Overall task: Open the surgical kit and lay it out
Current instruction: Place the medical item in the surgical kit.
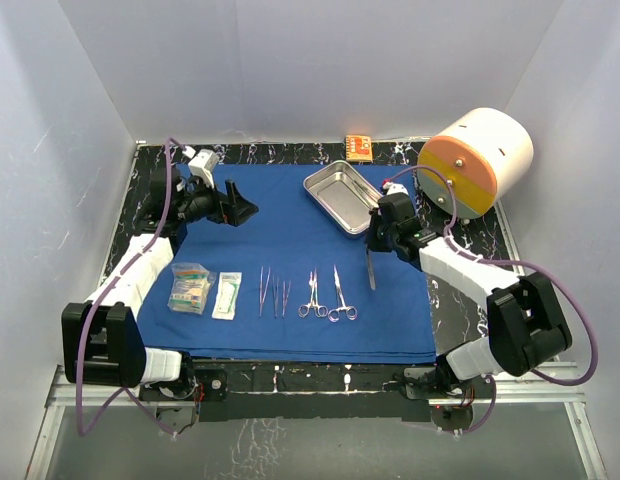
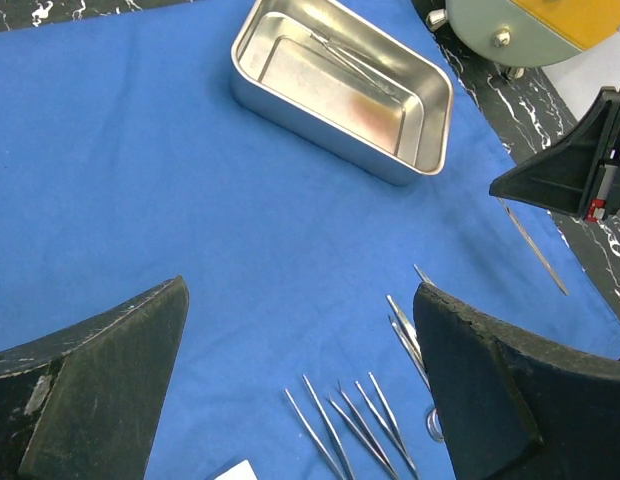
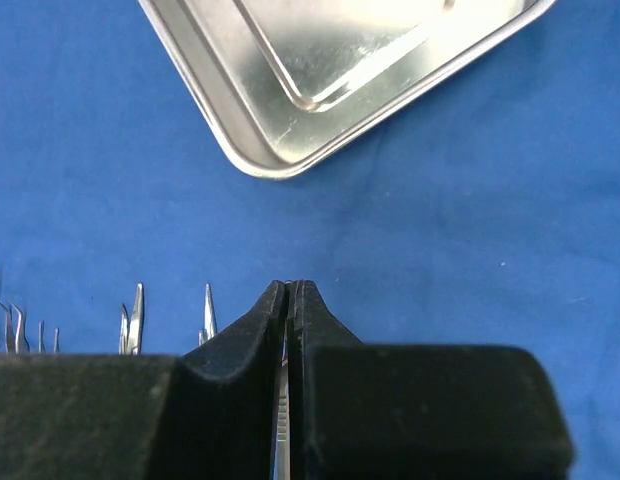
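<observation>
Steel forceps [image 1: 370, 272] pinched in right end effector [image 1: 375, 243], tray [image 1: 340, 192] just beyond

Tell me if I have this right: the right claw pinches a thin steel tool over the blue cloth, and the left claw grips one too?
Not quite. The left claw stands open and empty, as the left wrist view shows. The right claw does pinch a thin steel tool over the blue cloth.

No word, number or brand can be read anywhere. The small orange cardboard box [image 1: 359, 147] at the table's far edge carries print too small to make out. The same goes for the markings on the bulging clear plastic packet [image 1: 190, 288] and the flat clear plastic packet [image 1: 227, 295] near the left.
</observation>
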Controlling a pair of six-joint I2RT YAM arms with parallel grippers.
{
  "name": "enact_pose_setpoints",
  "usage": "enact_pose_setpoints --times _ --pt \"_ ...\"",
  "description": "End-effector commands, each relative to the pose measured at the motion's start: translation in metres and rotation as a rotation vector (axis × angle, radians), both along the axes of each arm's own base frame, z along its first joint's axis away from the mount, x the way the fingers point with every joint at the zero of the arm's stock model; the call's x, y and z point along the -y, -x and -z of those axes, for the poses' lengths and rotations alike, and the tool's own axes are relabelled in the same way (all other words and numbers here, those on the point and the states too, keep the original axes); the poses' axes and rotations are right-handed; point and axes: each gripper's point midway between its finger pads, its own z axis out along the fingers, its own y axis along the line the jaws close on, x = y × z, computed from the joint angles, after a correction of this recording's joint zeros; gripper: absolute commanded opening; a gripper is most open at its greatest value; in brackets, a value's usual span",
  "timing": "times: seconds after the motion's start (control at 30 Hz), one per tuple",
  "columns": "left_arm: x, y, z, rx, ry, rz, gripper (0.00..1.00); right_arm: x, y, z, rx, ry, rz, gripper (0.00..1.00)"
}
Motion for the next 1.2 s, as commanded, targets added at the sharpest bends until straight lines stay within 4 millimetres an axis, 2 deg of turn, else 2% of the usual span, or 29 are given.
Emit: enact_pose_setpoints --times 0.0,0.43,0.7,0.9,1.17 --pt "-0.005 0.004 -0.013 0.077 -0.025 -0.003 0.94 -0.01 -0.013 -0.015 0.112 -0.052 0.027 0.0" --pt "-0.008 0.005 -0.006 0.083 -0.045 -0.009 0.95 0.002 0.009 0.016 0.016 -0.092 0.148 0.0" --pt "-0.011 0.003 0.001 0.077 -0.053 -0.016 0.95 0.009 0.025 0.025 0.023 -0.03 0.104 0.0" --pt "-0.012 0.002 0.004 0.069 -0.053 -0.016 0.95 0.008 0.027 0.029 0.039 0.042 0.072 0.0" --pt "-0.012 0.004 0.005 0.071 -0.051 -0.016 0.95 0.017 0.027 0.042 0.037 0.103 0.087 0.0"
